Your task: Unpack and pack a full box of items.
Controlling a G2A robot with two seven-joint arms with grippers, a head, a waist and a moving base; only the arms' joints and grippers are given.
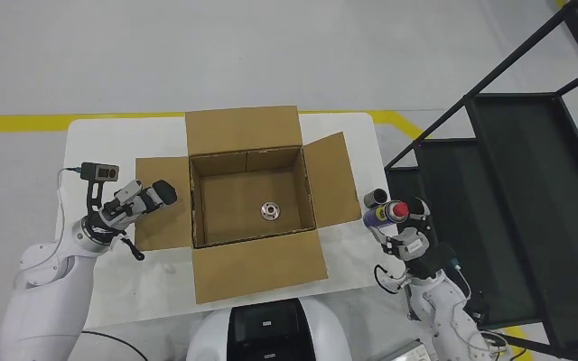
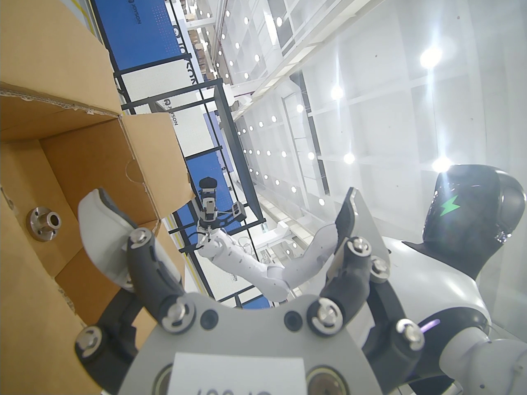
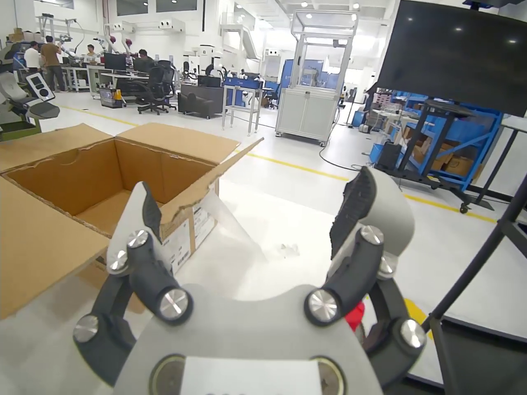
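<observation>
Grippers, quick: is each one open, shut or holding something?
Left gripper: fingers open, holding nothing.
Right gripper: fingers open, holding nothing.

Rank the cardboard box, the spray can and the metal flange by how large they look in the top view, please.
1. cardboard box
2. spray can
3. metal flange, which lies on the box floor, farther from the camera, so the gap is less sure.

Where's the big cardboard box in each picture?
Top view: the cardboard box sits in the middle of the table, open.
Left wrist view: beside and beyond the left pincer, its inside facing the camera.
Right wrist view: ahead of the right pincer, past one finger, open top showing.
Shared landmark: the box's brown folded-out flaps.
</observation>
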